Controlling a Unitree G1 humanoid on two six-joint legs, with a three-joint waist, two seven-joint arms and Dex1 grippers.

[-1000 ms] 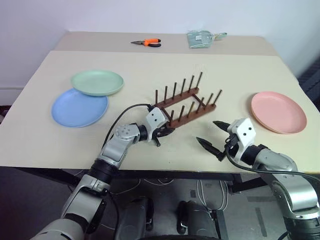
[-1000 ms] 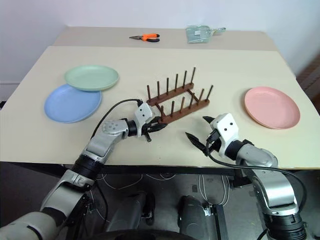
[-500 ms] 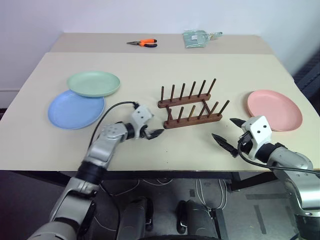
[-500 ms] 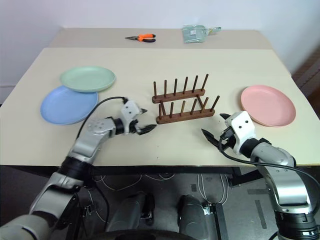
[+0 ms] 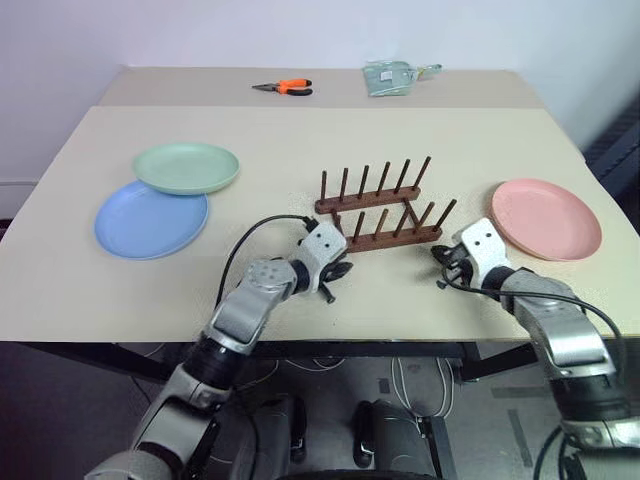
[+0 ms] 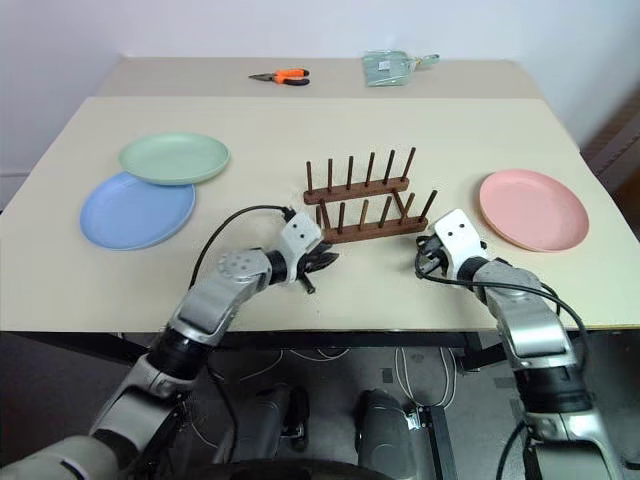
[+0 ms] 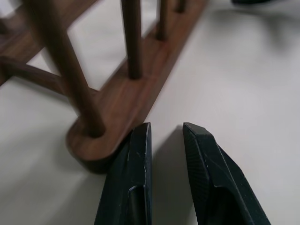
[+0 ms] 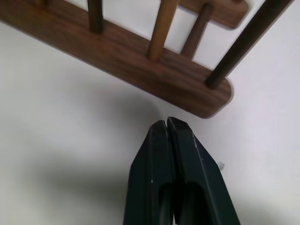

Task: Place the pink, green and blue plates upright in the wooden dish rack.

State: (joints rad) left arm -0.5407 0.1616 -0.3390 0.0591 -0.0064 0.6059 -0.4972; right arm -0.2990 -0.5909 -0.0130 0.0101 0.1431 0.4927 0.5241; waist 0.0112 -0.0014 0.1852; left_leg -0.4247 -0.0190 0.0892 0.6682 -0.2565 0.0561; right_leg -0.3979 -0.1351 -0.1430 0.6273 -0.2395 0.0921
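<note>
A beige tabletop (image 5: pixel 300 140) is standing against a white wall (image 5: pixel 300 30); the left claw (image 7: pixel 164 140) is gaping narrowly, the right claw (image 8: pixel 167 129) pinching empty.

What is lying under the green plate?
The green plate overlaps the far edge of the blue plate, which lies flat on the table. The covered part of the blue rim cannot be seen.

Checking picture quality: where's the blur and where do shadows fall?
Left wrist view: the near pegs of the dark brown wooden dish rack are soft. Right wrist view: a broad grey shadow lies on the cream table beside the shut right gripper.
</note>
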